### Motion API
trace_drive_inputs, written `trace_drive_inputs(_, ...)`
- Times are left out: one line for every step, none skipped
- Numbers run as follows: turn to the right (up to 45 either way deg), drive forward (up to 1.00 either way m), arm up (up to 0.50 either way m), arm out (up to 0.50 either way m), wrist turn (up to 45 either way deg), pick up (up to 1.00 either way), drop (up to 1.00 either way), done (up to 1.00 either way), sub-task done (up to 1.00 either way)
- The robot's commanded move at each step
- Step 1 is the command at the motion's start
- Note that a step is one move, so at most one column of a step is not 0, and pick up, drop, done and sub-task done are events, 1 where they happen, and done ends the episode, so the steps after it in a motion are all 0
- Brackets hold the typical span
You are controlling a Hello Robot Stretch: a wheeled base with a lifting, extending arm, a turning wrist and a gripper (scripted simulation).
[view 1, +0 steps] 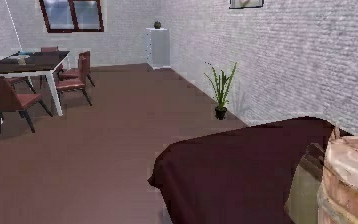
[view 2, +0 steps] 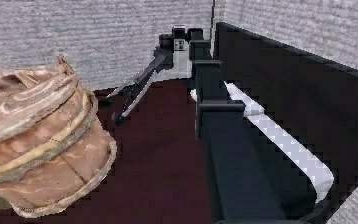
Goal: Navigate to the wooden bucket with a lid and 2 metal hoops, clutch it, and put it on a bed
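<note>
Wooden bucket (view 2: 47,135): being shown big and close at the arm side view's left, and again at the forward view's right edge, right by the bed (view 1: 237,165).
Gripper (view 2: 127,108): being angled down toward the bucket's side, touching or not can't be told.
Fingers (view 2: 145,82): honestly can't be told whether anything is being gripped.
Bed: lying close ahead, likely because the set-down is being lined up.

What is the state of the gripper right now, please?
Gripper: cannot tell whether it holds anything; the round brown wooden bucket appears near its far end.
</note>
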Motion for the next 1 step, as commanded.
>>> trace_drive_inputs(0.0,0.00,0.00,0.00,45.0,0.00,0.00,0.00,0.00)
